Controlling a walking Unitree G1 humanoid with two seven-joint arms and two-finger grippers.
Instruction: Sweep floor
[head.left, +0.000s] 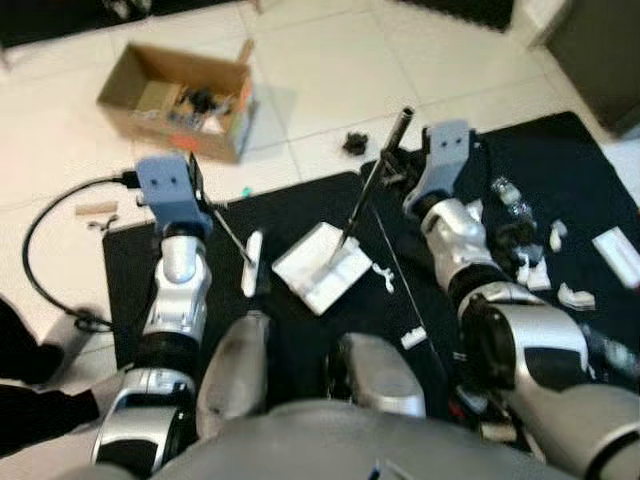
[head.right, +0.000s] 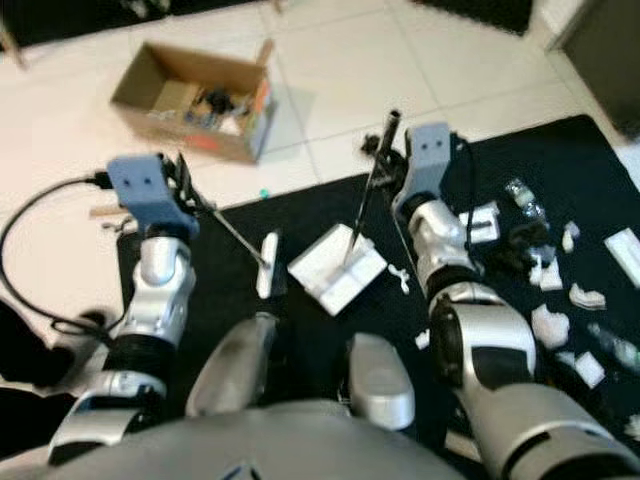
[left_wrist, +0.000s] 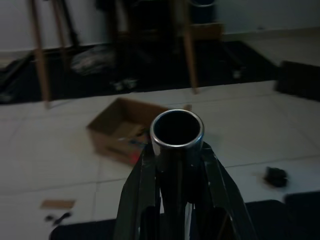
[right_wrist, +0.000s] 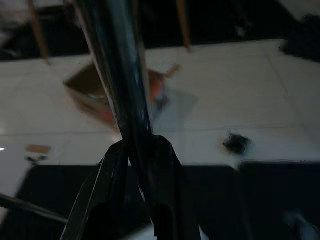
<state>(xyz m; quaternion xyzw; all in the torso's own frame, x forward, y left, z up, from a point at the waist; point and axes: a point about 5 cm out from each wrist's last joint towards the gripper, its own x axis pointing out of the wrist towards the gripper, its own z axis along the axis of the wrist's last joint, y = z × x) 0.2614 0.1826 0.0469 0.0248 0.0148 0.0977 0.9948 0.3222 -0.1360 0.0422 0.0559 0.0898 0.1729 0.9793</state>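
My left gripper (head.left: 197, 185) is shut on a thin metal handle (left_wrist: 177, 129) that slants down to a white brush head (head.left: 252, 262) on the black mat (head.left: 300, 205). My right gripper (head.left: 397, 165) is shut on a dark handle (head.left: 372, 180) that runs down to a white dustpan (head.left: 325, 265) lying on the mat between my arms. In the right wrist view that handle (right_wrist: 120, 65) passes between the fingers (right_wrist: 167, 160). White scraps (head.left: 560, 292) lie scattered on the mat to my right, and two more (head.left: 383, 272) sit beside the dustpan.
An open cardboard box (head.left: 180, 100) with clutter stands on the pale tiles ahead left. A black lump (head.left: 355, 143) lies on the tile beyond the mat. A black cable (head.left: 40, 235) loops at the left, by a wood scrap (head.left: 95, 208). Chair legs (left_wrist: 37, 50) stand farther off.
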